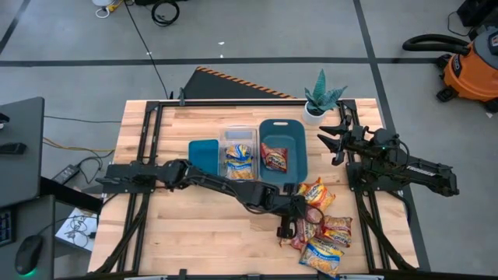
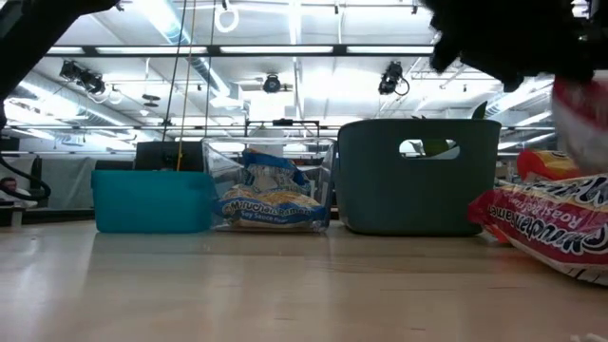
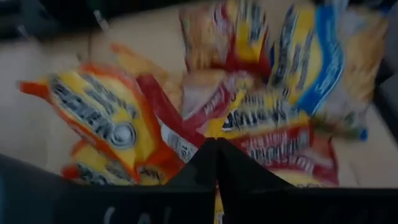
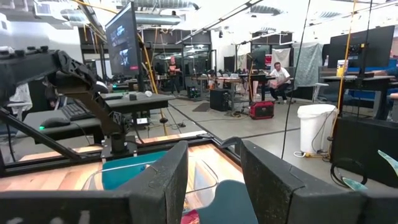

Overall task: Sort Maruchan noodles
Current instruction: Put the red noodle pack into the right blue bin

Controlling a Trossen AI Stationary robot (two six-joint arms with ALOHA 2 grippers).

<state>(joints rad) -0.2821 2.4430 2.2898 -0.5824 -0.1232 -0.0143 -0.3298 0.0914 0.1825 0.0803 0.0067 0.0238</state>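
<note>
Left gripper (image 1: 289, 228) clenched, raised above the noodle packet pile (image 1: 320, 227); whether a packet is pinched is unclear. Right gripper (image 1: 333, 139) released, just beside the plant (image 1: 321, 98).

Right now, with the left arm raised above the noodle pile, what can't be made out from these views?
- Whether the shut left pincer actually pinches a packet: high view too small, left wrist view blurred.
- Teal bin contents: low view shows only its wall.
- Dark bin contents in the low view: wall hides them.
- Exact count of the noodle pile: packets overlap, and the arm covers some.
</note>
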